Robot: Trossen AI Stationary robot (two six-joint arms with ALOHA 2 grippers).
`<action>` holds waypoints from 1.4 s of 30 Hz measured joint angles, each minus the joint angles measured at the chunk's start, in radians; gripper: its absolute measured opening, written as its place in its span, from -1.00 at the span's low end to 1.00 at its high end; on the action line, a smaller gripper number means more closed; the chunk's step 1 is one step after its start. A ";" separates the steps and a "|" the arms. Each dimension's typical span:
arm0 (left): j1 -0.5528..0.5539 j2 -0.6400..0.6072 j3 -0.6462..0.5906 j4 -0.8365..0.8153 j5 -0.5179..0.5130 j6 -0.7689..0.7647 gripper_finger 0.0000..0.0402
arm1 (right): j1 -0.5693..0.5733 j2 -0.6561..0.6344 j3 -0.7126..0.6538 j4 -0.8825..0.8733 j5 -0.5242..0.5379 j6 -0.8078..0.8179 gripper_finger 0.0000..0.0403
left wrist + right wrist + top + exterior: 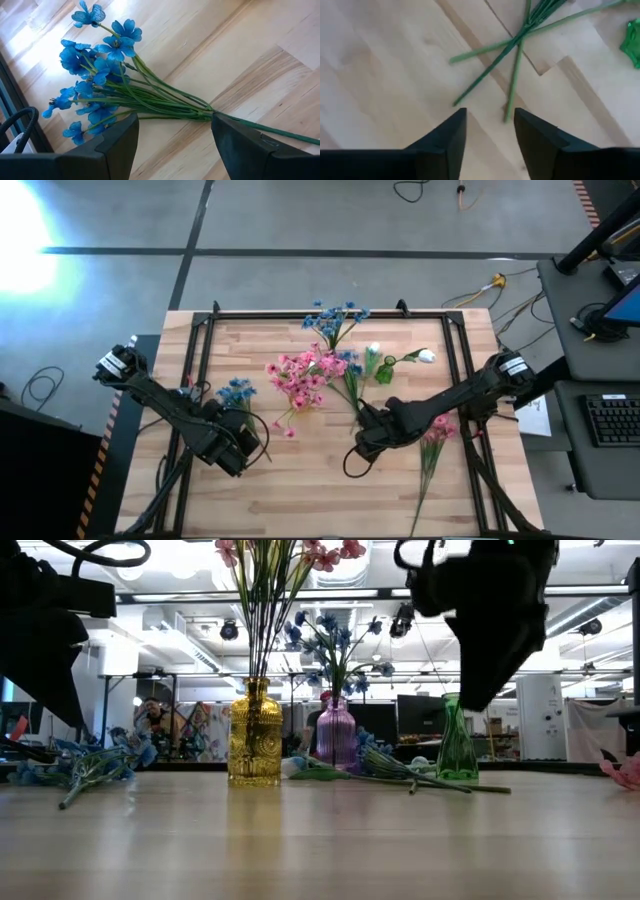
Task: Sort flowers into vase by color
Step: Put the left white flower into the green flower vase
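Note:
A blue flower spray (107, 75) lies flat on the table at the left (236, 392). My left gripper (175, 120) hangs open over its stems, one finger on each side; I cannot tell whether it touches them. My right gripper (490, 117) is open above bare wood near the table's middle (362, 445), with nothing between its fingers. The cut ends of loose green stems (512, 65) lie just beyond it. Pink flowers stand in a yellow vase (253, 735), blue ones in a purple vase (336, 735). A green vase (457, 745) stands to their right.
A pink spray (435, 435) lies on the table under the right arm. A white bud (425, 356) lies beside the green vase. A black frame (200, 340) runs along the table's edges. Bare wood lies toward the near edge (320, 500).

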 joint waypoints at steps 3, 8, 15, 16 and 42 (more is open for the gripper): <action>0.000 0.000 0.000 0.001 0.000 0.000 0.17 | -0.007 0.001 -0.045 0.040 0.002 -0.097 -0.18; 0.000 0.000 0.000 0.002 -0.001 0.000 0.17 | -0.010 0.002 -0.186 0.220 0.013 -0.232 -0.30; 0.000 0.000 0.000 0.002 -0.005 0.001 0.17 | -0.016 0.001 -0.369 0.487 0.113 -0.257 -0.49; 0.000 0.000 0.000 0.001 -0.005 0.006 0.17 | -0.015 -0.001 -0.379 0.505 0.126 -0.257 -0.51; 0.000 0.000 0.000 0.002 -0.006 0.048 0.17 | -0.003 -0.020 -0.427 0.514 0.066 -0.198 -0.95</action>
